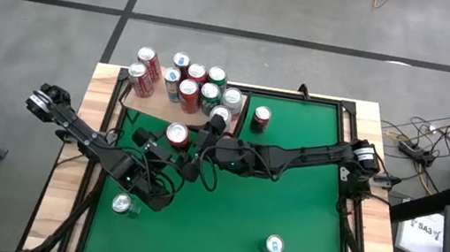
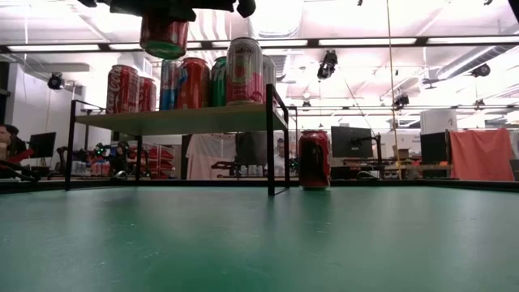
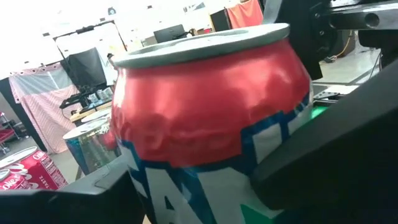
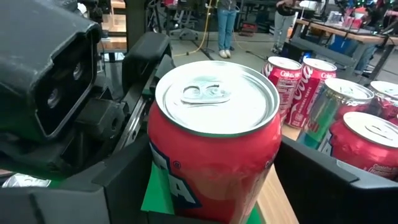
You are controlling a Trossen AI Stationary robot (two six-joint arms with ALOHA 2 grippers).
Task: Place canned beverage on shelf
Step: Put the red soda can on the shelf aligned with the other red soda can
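Observation:
A red can with a white and blue label [image 1: 177, 134] hangs in the air just off the near edge of the shelf [image 1: 152, 106], a pale wood board on dark legs [image 2: 178, 120] that carries several upright cans. In the low view the red can [image 2: 165, 34] is higher than the cans on the shelf. My left gripper [image 1: 165, 143] comes at it from the table's left and my right gripper [image 1: 193, 140] from the right. Both are shut on it. My left gripper pinches the red can's side wall [image 3: 283, 146] between its two fingers [image 3: 336, 143], below the can's shoulder. The fingers lie level. The can is lifted clear and stands about upright; its red wall looks dented. My right gripper pinches the can's upper side wall between its two fingers [image 4: 121, 183], coming level from the table's right. The can stands upright in the hold with its lid [image 4: 214, 96] up, clear of the table and the shelf.
One red can [image 1: 260, 119] stands on the green table right of the shelf's dark end frame [image 2: 270, 138]. Two more cans [image 1: 122, 204] [image 1: 274, 244] stand near the table's near edge. The middle of the green surface is bare.

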